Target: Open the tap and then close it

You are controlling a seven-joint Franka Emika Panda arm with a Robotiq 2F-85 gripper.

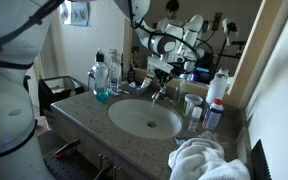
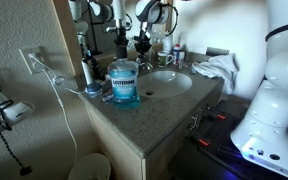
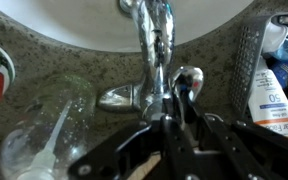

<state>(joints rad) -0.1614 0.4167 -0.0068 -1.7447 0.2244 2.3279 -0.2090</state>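
A speckled stone bench [image 1: 80,116] surrounds the oval white basin [image 1: 144,118]; behind the basin hangs a large mirror [image 1: 242,16]; well to the basin's side, a textured beige wall [image 2: 14,30] carries an outlet [image 2: 29,62].

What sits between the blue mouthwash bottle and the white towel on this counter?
The oval sink basin, seen in both exterior views; the tap stands at its back rim.
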